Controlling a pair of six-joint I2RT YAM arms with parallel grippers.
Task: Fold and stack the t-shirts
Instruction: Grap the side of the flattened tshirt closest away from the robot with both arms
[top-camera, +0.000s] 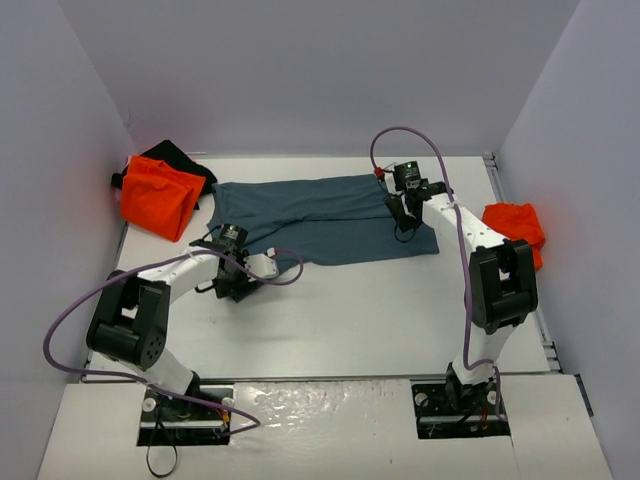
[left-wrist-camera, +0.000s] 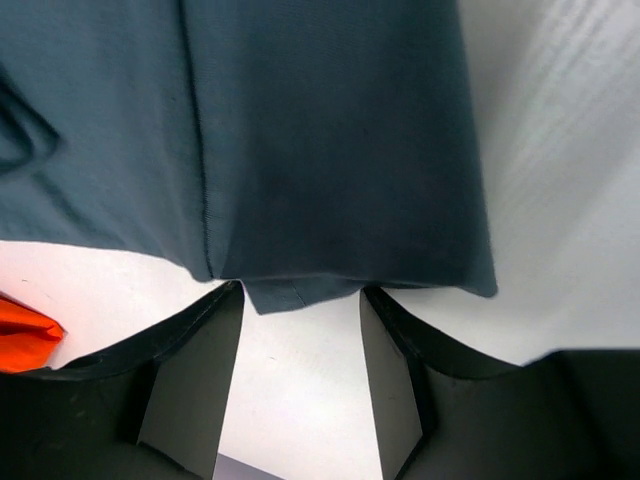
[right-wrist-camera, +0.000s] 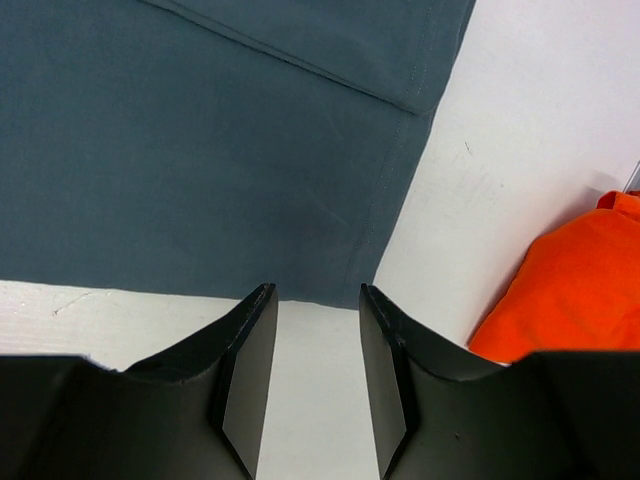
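Folding under way; stack unfinished.
Your left gripper (left-wrist-camera: 300, 290) and right gripper (right-wrist-camera: 317, 290) stand half parted, empty, at the slate-blue t-shirt's (top-camera: 320, 215) edge; a crumpled orange t-shirt (top-camera: 515, 228) remains unfolded.

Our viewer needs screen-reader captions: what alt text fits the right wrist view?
The right gripper, jaws open and empty, is poised at the edge of a flat slate-blue t-shirt on the white table; an orange t-shirt shows at far right.

Bright, even light and soft shadows throughout; mild glare streaks the table (top-camera: 320, 405).
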